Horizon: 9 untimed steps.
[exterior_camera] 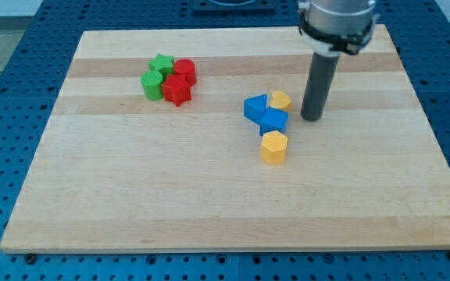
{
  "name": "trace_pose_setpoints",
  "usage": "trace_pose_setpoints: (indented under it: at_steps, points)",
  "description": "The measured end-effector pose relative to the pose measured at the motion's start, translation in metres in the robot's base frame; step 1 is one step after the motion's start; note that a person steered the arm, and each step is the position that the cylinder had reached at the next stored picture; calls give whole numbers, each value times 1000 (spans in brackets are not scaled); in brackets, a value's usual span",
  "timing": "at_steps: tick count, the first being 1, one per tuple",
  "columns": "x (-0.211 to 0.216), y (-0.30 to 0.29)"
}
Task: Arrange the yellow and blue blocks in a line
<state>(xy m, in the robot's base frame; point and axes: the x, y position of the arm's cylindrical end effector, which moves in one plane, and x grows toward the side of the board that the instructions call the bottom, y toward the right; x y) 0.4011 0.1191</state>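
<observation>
Yellow hexagonal block (273, 147), two blue blocks (262, 114), small yellow block (280, 100) roughly aligned; my tip (312, 118), bare rod gripping nothing, just right—next, judged: nudge left blue rightward into line.

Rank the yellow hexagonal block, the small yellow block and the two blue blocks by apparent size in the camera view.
1. yellow hexagonal block, though it sits nearest the camera, so unsure
2. The two blue blocks, left and right: look alike, and they overlap
3. small yellow block, partly hidden

Wooden board (209, 211); blue perforated table (6, 117)
</observation>
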Motion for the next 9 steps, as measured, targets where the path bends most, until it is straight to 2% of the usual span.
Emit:
trace_pose_setpoints:
  at_steps: [1, 2, 3, 4, 6, 9]
  points:
    - [-46, 0]
    - [-49, -11]
    - [-49, -62]
    - [-42, -108]
    - [25, -136]
    - [22, -88]
